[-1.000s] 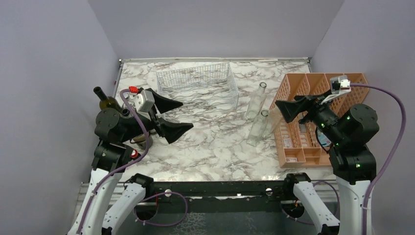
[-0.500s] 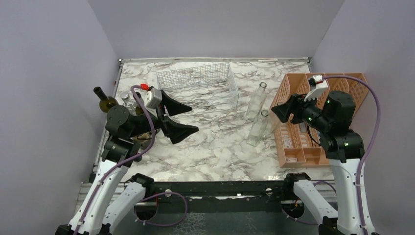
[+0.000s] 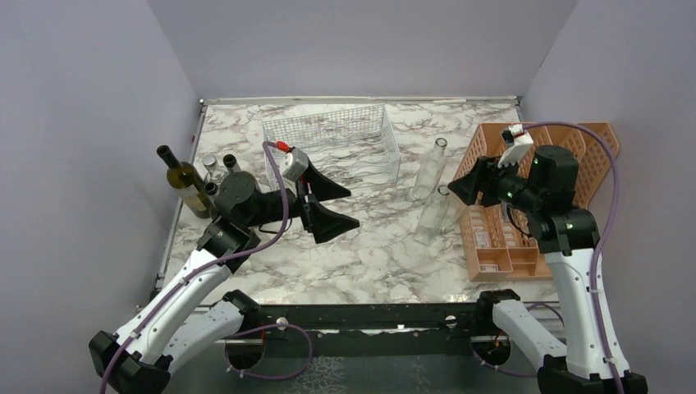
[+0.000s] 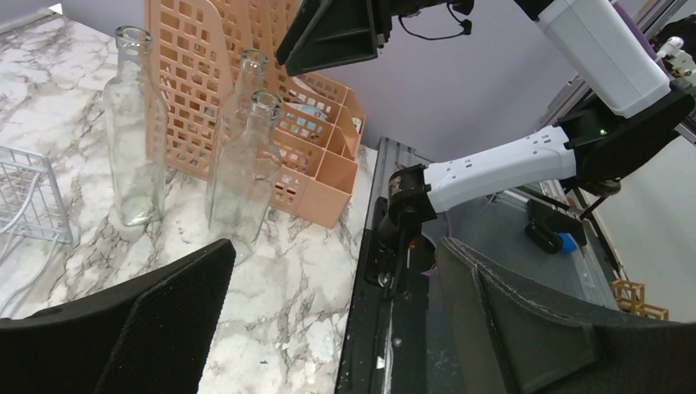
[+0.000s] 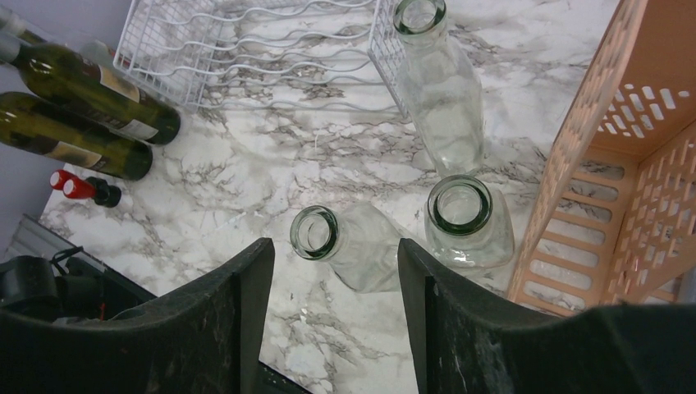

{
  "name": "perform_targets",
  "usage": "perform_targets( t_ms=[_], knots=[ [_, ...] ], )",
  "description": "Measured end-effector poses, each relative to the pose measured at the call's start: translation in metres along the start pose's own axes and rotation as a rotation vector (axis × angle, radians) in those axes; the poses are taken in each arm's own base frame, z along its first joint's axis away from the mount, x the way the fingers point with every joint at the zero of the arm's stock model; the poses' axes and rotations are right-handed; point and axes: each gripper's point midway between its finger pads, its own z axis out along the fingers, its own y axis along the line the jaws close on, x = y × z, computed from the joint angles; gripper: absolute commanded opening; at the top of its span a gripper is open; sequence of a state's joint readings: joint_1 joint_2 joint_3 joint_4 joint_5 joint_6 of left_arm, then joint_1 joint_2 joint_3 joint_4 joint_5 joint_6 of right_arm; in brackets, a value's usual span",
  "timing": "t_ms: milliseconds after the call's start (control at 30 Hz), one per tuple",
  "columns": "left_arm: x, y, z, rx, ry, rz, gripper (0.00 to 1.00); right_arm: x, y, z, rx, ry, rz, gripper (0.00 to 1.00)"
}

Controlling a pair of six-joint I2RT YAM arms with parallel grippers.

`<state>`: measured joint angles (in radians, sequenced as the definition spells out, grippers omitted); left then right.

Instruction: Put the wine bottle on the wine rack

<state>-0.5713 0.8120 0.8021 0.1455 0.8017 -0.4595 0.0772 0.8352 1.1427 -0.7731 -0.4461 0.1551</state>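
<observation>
The white wire wine rack point(image 3: 330, 141) lies at the back middle of the table; it also shows in the right wrist view point(image 5: 246, 49). A dark green wine bottle point(image 3: 185, 182) stands at the left edge, with several more bottles beside it. The right wrist view shows two green wine bottles point(image 5: 90, 89) there. My left gripper point(image 3: 353, 207) is open and empty over the table's middle, pointing right point(image 4: 332, 263). My right gripper point(image 3: 456, 189) is open and empty above three clear glass bottles point(image 5: 345, 246), beside the orange tray.
The orange perforated divider tray point(image 3: 566, 156) stands at the right, also in the left wrist view point(image 4: 316, 176). Clear glass bottles point(image 3: 430, 171) stand between rack and tray. A small red-capped bottle point(image 5: 82, 189) stands near the green bottles.
My left arm has swung away from the dark bottles, rightward to the table's middle, still open. My right gripper has moved left and forward over the clear bottles.
</observation>
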Motion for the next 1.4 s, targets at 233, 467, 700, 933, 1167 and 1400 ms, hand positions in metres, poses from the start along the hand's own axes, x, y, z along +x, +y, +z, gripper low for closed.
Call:
perform_targets(
  t_ms=[233,467,700,933,1167,1400],
  knots=[
    [0.011,-0.001,0.018,0.001,0.016,-0.028,0.99,0.014,0.001,0.013,-0.021,0.064,-0.006,0.63],
    [0.016,0.000,0.026,-0.010,0.024,-0.032,0.99,0.018,0.003,0.017,-0.024,0.083,-0.016,0.63],
    [0.019,0.007,0.031,-0.037,0.025,-0.043,0.99,0.025,0.006,0.025,-0.040,0.110,-0.022,0.64],
    [0.020,0.009,0.033,-0.052,0.022,-0.047,0.98,0.034,0.007,0.037,-0.017,0.156,-0.044,0.64],
    [0.022,0.010,0.033,-0.064,0.025,-0.046,0.98,0.032,0.015,0.045,0.027,0.169,-0.083,0.64],
    [0.025,0.015,0.024,-0.117,0.040,-0.019,0.98,0.027,0.023,0.047,0.069,0.157,-0.123,0.63]
  ],
)
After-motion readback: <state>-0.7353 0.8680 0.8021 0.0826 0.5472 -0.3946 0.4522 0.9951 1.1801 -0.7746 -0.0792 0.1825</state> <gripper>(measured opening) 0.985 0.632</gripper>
